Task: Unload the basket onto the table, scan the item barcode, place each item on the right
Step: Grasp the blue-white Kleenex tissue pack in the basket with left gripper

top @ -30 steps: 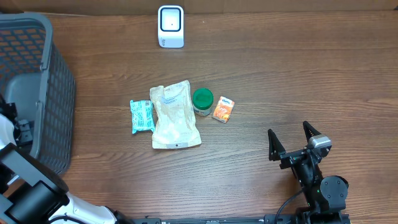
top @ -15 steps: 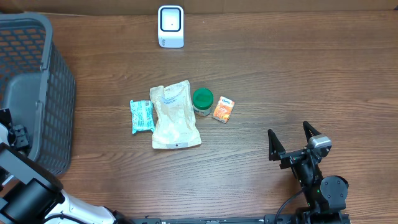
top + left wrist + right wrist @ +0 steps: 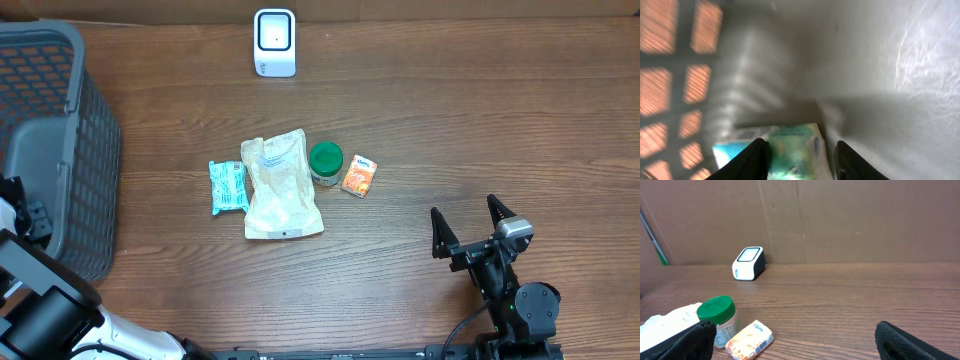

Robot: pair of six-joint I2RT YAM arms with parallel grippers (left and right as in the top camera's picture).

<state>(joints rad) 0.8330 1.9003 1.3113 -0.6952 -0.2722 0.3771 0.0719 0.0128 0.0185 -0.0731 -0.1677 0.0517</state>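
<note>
Inside the grey basket (image 3: 92, 130), my left gripper (image 3: 801, 152) hangs low over a teal and white packet (image 3: 790, 145) lying on the basket floor. Its fingers stand on either side of the packet, part-way closed, with a thin gap left at the right finger (image 3: 850, 160). From overhead only the wrist (image 3: 32, 216) shows. The white barcode scanner (image 3: 274, 42) stands at the table's far edge. My right gripper (image 3: 467, 224) rests open and empty near the front right.
Mid-table lie a teal packet (image 3: 228, 187), a white pouch (image 3: 283, 186), a green-lidded jar (image 3: 326, 162) and an orange packet (image 3: 359, 177). The basket's mesh wall (image 3: 670, 75) is close on the left of my left gripper.
The left wrist has shifted only slightly inside the basket. The right arm and the items on the table have not moved.
</note>
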